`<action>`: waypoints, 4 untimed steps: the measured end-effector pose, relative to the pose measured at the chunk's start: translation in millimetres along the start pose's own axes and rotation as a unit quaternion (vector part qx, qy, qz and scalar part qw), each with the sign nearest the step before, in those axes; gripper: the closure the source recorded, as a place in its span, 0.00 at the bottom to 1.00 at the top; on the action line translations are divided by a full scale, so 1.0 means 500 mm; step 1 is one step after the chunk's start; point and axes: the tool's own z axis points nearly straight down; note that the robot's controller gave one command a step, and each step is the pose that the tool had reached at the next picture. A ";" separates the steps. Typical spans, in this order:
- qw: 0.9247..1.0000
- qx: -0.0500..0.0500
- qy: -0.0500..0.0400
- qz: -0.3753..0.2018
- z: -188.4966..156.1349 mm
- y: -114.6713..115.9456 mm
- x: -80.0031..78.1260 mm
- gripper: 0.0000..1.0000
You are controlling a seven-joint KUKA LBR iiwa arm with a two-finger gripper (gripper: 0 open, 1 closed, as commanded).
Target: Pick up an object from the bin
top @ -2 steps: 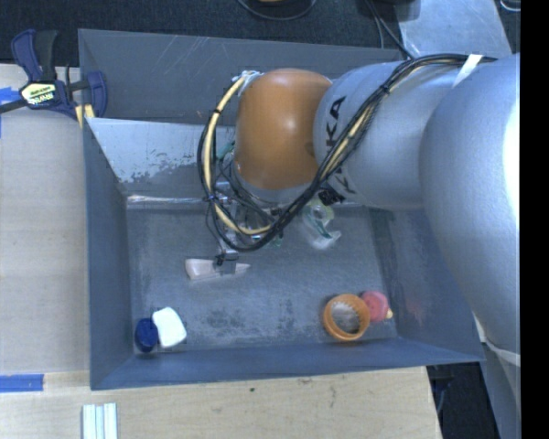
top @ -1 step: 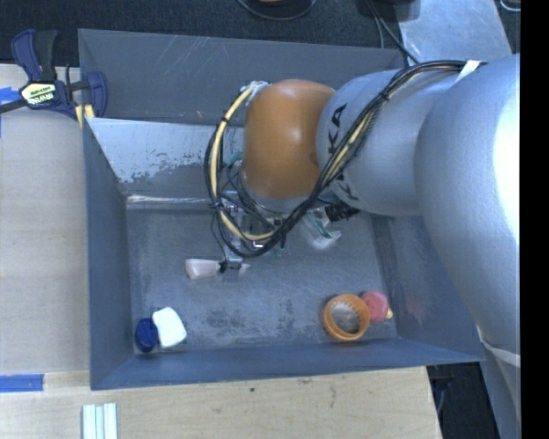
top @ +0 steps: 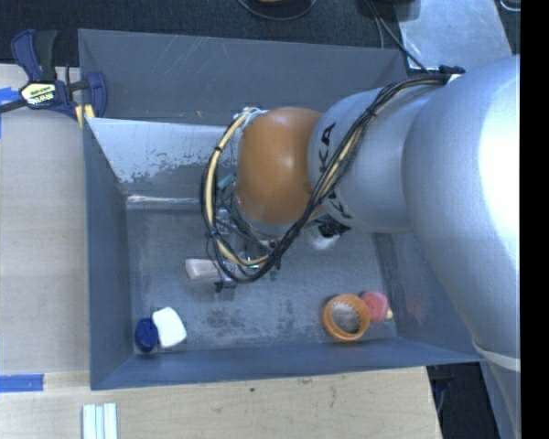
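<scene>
The gripper hangs low in the grey bin, right beside a small pale block. I cannot tell if it is open or closed.

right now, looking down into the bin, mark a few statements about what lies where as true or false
1. An orange ring lies at the lower right of the bin floor. True.
2. The pink thing lies beside the blue and white thing. False: it lies right beside the orange ring.
3. The blue and white thing lies in the lower left corner. True.
4. The small beige block rests on the rim. False: it lies on the floor, by the arm's cables.
</scene>
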 end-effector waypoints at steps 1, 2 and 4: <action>1.000 0.000 0.000 0.000 0.000 0.000 0.001 1.00; 1.000 0.000 0.000 0.000 0.000 0.001 0.001 1.00; 0.999 -0.001 -0.002 -0.032 -0.213 0.008 -0.023 1.00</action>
